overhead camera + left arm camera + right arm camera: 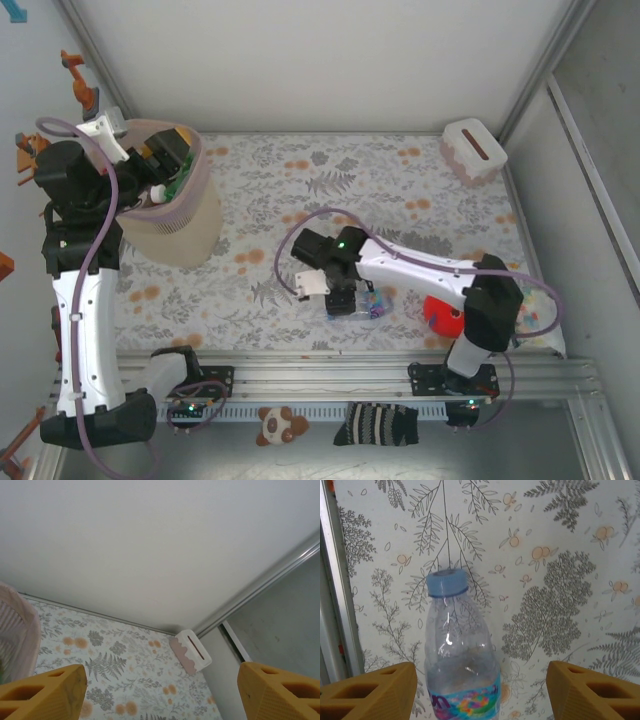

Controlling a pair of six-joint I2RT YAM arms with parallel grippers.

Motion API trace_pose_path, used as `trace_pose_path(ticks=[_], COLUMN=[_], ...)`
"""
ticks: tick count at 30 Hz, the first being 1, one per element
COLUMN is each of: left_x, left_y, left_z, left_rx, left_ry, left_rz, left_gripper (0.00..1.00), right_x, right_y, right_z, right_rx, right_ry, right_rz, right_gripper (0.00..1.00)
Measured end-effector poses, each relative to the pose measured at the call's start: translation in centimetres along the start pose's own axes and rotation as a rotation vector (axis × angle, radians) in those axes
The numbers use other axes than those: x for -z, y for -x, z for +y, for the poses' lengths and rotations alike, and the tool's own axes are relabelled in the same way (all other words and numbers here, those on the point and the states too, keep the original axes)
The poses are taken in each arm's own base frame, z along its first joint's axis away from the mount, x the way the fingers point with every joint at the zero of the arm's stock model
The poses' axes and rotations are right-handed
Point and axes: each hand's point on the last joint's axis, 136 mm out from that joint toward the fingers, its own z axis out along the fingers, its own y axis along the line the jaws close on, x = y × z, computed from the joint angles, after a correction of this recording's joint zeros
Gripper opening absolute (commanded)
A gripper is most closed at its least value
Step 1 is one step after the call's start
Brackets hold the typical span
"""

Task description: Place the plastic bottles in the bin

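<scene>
step: grasp clear blue-capped bottle [462, 655] | right gripper [481, 685] spread; bottle lying below fingers [375, 692], nearer to one; centre, then close on body | left gripper [160, 690] spread, empty; bin [175, 230] just beside one finger

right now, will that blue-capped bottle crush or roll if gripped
The bottle looks empty and thin-walled, so probably light and easily dented. It lies on its side below the open right gripper, so a nudge may roll it.
</scene>
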Motion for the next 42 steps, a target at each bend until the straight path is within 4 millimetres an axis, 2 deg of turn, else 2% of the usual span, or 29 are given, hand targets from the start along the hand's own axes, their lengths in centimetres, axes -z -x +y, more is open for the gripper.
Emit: trace_pose_path(ticks=[5,12,18,24,32,40,42], left_x=[0.0,0.0,0.0,0.0,0.2,0.2,0.2], left_y=[-0.1,-0.1,-0.3,-0.4,-0.2,-0.3,-0.3], left_z=[0.1,0.2,0.3,0.4,0.1,0.1,0.1], left_rx=[0.001,0.002,0.004,0.009,0.003,0.001,0.001], left_ry=[0.005,0.006,0.005,0.006,-0.001,-0.002,-0.004], left_rz=[-0.001,-0.001,-0.002,-0.002,-0.011,-0.011,-0.012], left_gripper=[0.79,0.8,0.8,0.8,0.8,0.73,0.73], right_x=[-2.5,-6.0,-8.1,-9.5,-9.5,-9.3,-8.7], right_y=[1.2,1.7,2.1,2.0,1.8,1.7,1.9], right_z=[0.6,1.4,1.6,1.5,1.9,1.8,1.6], right_rx=[0.05,0.08,0.095,0.099,0.103,0.099,0.096], right_ry=[0.021,0.069,0.074,0.061,0.071,0.061,0.05], right_rz=[0.066,0.138,0.171,0.195,0.205,0.203,0.188], right_gripper=[0.7,0.69,0.65,0.58,0.45,0.21,0.19])
